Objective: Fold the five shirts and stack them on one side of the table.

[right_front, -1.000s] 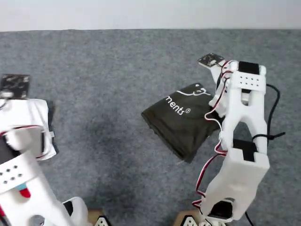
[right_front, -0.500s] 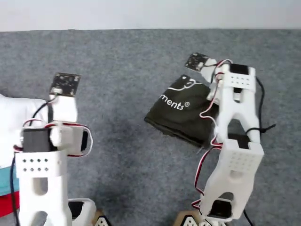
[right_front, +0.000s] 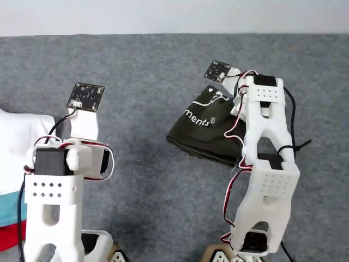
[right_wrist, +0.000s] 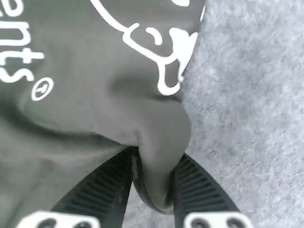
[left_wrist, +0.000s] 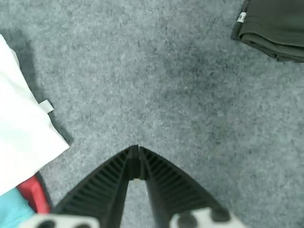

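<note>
Shirts already folded form a stack [right_front: 16, 142], white on top with teal and red edges beneath, lying at the edge of the grey surface [right_front: 136, 65] well to the left of the dark shirt [right_front: 207, 128]. Between that stack and the dark shirt, the left gripper [left_wrist: 138, 159] hangs over bare surface, clenched tight with nothing in it. The dark shirt lies folded, its white print facing up. At the dark shirt's right-hand edge, the right gripper [right_wrist: 153, 187] is grasping a bunched fold of the cloth between its jaws.
</note>
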